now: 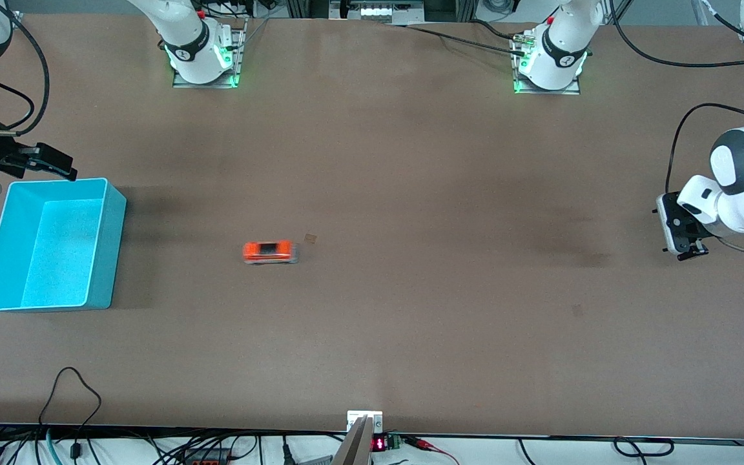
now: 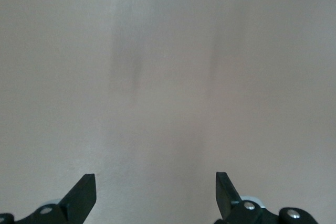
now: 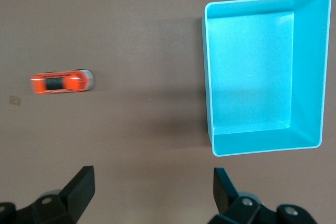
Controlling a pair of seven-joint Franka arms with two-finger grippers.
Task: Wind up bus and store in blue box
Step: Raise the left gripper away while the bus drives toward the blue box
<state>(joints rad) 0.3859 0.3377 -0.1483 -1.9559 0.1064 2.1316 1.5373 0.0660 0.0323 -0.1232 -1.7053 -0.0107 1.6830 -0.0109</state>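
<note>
A: What does the front view show?
B: The bus sits mid-table; the blue box stands at the right arm's end. The right gripper hangs by the box's rim, the left gripper near the left arm's edge.

A: The left wrist view?
B: Left fingers spread wide, empty, over bare table.

A: The right wrist view?
B: Right fingers wide apart, holding nothing; bus and box lie apart below.

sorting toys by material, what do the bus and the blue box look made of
The bus: probably plastic, with an orange-red body, dark roof windows and a pale lower edge; it shows blurred, so the finish is unclear. The blue box: looks like thin moulded plastic, cyan, with smooth walls, rounded corners and a finely speckled floor.
</note>
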